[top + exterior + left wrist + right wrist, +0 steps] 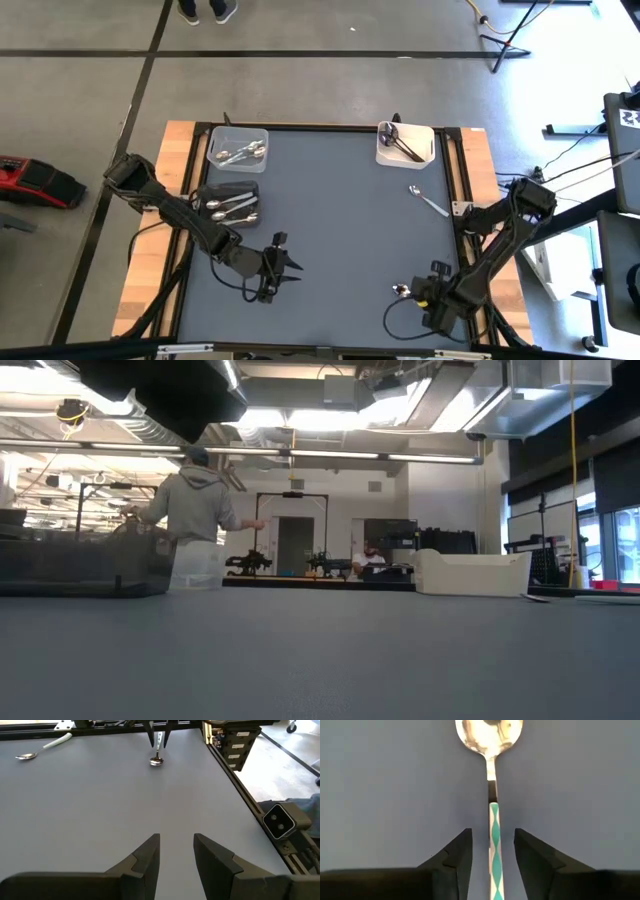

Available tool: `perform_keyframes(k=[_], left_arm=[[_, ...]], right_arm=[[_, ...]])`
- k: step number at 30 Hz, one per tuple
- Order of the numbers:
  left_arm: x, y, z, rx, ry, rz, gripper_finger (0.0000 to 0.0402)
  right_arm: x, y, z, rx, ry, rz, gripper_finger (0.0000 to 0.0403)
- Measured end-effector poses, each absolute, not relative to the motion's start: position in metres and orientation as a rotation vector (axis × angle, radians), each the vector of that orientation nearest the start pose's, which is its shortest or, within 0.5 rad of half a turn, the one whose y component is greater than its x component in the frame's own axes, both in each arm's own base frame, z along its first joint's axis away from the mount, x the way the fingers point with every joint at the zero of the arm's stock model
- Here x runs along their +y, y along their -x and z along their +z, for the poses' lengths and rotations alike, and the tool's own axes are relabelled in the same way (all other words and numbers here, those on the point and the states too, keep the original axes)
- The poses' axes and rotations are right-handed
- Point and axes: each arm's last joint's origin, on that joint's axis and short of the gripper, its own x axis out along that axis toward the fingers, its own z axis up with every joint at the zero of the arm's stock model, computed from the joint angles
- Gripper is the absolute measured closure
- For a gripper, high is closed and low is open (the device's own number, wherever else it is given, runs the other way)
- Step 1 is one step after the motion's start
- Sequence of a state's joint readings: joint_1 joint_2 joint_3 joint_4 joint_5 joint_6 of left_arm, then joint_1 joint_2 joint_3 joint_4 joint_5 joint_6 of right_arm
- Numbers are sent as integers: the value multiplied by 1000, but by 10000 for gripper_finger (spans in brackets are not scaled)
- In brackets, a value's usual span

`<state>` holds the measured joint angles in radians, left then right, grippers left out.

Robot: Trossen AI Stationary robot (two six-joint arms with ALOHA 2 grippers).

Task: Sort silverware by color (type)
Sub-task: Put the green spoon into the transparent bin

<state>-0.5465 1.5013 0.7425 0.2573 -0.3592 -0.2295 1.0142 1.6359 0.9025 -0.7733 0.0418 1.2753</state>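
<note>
A spoon with a shiny bowl (489, 735) and a teal-and-white patterned handle (494, 827) lies near the table's near right corner (401, 291). My right gripper (492, 831) is open. Its fingers stand on either side of that handle, with a gap on each side. My left gripper (176, 837) is open and holds nothing, well above bare table in the near half (296, 272). A white-handled spoon (428, 201) lies flat on the right side of the table. More silver spoons rest in the clear bin (238, 147) and on the dark tray (228, 205). Dark utensils lie in the white bin (405, 143).
The clear bin and the white bin stand along the far edge, and the dark tray is at the left side. The grey mat (340, 230) between them is bare. In the low view a person (195, 510) stands in the room beyond the table.
</note>
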Motion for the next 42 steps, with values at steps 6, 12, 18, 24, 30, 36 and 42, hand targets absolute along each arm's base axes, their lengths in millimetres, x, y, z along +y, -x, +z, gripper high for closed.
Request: perform_keyframes(k=[6,12,18,24,30,36,42], left_arm=[[-149,-265,196,469,5,-131,287],[-149,-265,196,470,4,-131,287],[-149,-265,196,471,4,-131,287],[-149,-265,196,471,4,-132,287],[-149,-265,196,471,4,-131,287],[-149,-265,196,471,4,-131,287],[-149,-265,196,470,4,-131,287]], right_arm=[[227,-143,142,1511,-170,-156,302],[224,-151,141,1525,-169,-127,348],[220,-156,141,1534,-143,-97,396],[220,-156,141,1506,-119,-95,390],[219,-157,141,1480,-87,-86,395],[215,-161,147,1343,-33,-117,400],[216,-163,161,1226,-22,-61,400]])
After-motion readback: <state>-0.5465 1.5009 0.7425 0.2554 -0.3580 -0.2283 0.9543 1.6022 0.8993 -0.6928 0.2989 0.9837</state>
